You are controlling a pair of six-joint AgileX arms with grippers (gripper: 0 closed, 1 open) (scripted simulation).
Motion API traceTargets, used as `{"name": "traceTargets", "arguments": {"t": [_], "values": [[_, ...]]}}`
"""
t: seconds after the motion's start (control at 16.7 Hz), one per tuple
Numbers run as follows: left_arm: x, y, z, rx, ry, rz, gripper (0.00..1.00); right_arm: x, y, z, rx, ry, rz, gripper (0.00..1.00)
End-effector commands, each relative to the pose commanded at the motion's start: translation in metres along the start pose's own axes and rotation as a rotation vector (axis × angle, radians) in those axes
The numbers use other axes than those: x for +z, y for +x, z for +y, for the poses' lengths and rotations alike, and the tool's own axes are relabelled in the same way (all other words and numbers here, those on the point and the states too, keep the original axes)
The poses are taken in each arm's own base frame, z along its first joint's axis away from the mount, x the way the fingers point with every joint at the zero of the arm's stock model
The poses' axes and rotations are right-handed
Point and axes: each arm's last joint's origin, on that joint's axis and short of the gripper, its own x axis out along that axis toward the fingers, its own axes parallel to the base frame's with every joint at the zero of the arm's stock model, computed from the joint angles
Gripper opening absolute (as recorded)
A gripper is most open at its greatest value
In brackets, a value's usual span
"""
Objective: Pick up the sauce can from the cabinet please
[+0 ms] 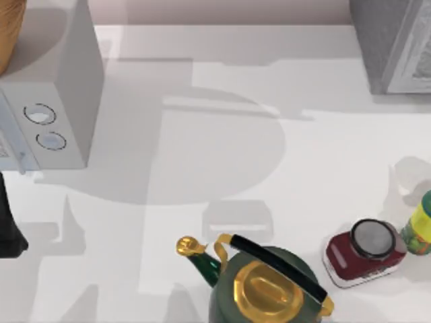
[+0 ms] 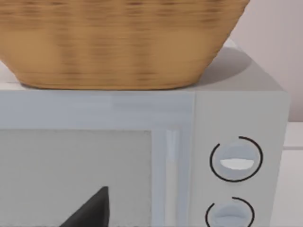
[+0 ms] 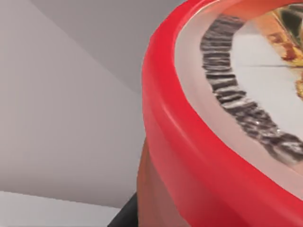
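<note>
Table (image 1: 323,168) from above: the cabinet (image 1: 394,44) sits at the far right corner, a microwave (image 1: 50,101) at the left, a green kettle (image 1: 266,286), a red jar (image 1: 360,252) and a yellow-green bottle (image 1: 421,225) along the near edge. The left wrist view shows the microwave under a basket (image 2: 118,42). The right wrist view is pressed close to the can (image 3: 213,142), red rim up front. I cannot tell how either gripper's fingers stand.

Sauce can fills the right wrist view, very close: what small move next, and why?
Probably ease the right pincer a touch closer, then shut it on the sauce can. Its red rim looms right at the wrist camera, with a dark finger tip beside its body.
</note>
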Motion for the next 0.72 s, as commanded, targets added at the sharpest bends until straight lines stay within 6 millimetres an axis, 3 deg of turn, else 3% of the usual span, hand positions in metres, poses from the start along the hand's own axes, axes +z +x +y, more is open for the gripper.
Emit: {"name": "traceTargets", "arguments": {"t": [0.18,0.3,0.54,0.72], "values": [[0.0,0.0,0.0,0.0,0.0,0.0,1.0,0.008,0.04,0.0,0.107,-0.035,0.018,0.0],[0.0,0.0,0.0,0.0,0.0,0.0,1.0,-0.001,0.071,0.001,0.195,-0.049,0.066,0.0],[0.0,0.0,0.0,0.0,0.0,0.0,1.0,-0.051,0.119,0.009,0.389,-0.037,0.222,0.0],[0.0,0.0,0.0,0.0,0.0,0.0,1.0,-0.091,0.133,0.017,0.522,-0.004,0.329,0.0]]}}
